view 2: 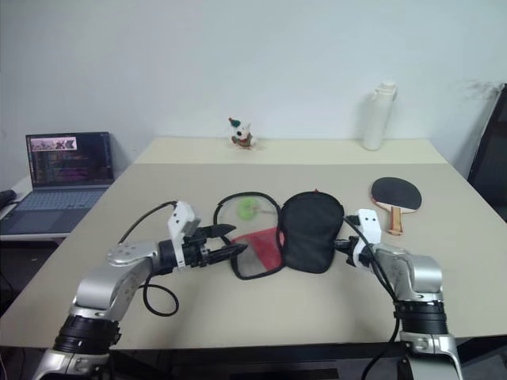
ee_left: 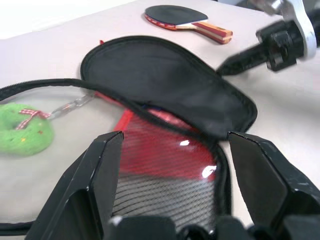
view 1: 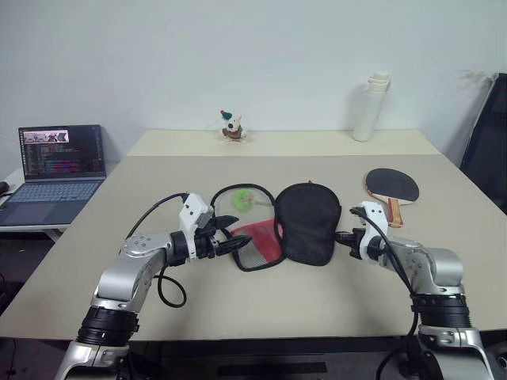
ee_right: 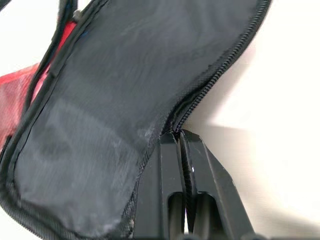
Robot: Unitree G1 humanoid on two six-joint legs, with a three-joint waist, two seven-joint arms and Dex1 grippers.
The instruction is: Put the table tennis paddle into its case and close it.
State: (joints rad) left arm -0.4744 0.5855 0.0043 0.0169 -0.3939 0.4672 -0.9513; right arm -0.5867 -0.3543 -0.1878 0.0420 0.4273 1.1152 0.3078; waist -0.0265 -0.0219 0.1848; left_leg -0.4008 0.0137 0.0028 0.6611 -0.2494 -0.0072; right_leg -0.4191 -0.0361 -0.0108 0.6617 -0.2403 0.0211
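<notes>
The case [view 1: 307, 222] lies mid-table, its black rounded part spread open beside the red and mesh panel [view 1: 257, 244]. The panel's black rim [view 1: 238, 188] loops around a green ring charm [view 1: 243, 200]. The table tennis paddle [view 1: 392, 188] rests flat on the table to the right and behind the case, handle toward me. My left gripper [view 1: 238, 232] is open, just left of the mesh panel, fingers [ee_left: 100, 170] straddling its edge with nothing between them. My right gripper [ee_right: 178, 134] is shut at the case's right side, its tips pinched on the zippered rim [ee_right: 220, 65].
A laptop [view 1: 59, 162] stands open on a side desk at the left. A white bottle [view 1: 371, 107] and a small figurine [view 1: 231, 127] stand at the table's far edge. A black chair [view 1: 487, 142] is at the right.
</notes>
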